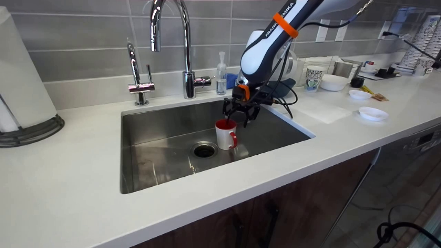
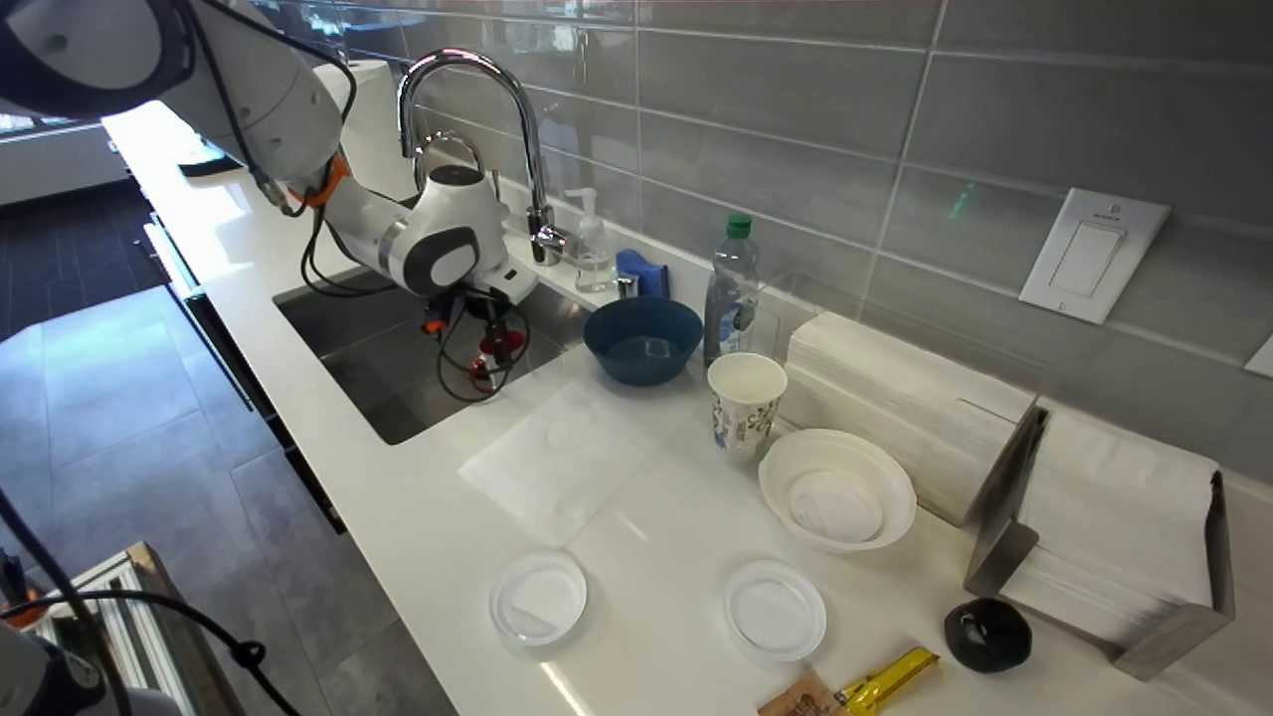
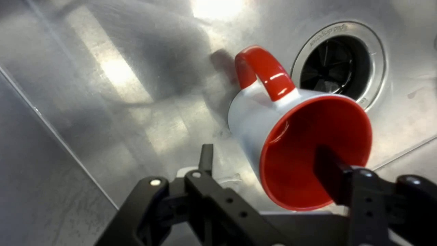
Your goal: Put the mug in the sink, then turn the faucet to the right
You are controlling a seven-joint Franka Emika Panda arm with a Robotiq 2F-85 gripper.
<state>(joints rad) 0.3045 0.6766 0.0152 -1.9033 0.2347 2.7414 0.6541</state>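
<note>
The white mug with red inside and red handle (image 1: 223, 138) stands upright on the sink floor beside the drain (image 1: 204, 150). The mug also shows in the wrist view (image 3: 251, 118) and, partly behind cables, in an exterior view (image 2: 514, 341). My gripper (image 3: 265, 153) is open. One finger reaches into the mug's mouth and the other is outside, apart from the wall. The gripper also shows above the mug in an exterior view (image 1: 236, 122). The steel sink (image 1: 158, 156) lies below the tall chrome faucet (image 1: 187, 48). Its side handle (image 1: 203, 81) points toward the soap bottle.
A small second faucet (image 1: 138, 86) stands beside the tall one. A soap pump (image 1: 221, 75), a blue bowl (image 2: 642, 340), a dish soap bottle (image 2: 733, 288) and a paper cup (image 2: 746, 403) stand near the sink. Paper towels (image 1: 24, 75) stand at the far end.
</note>
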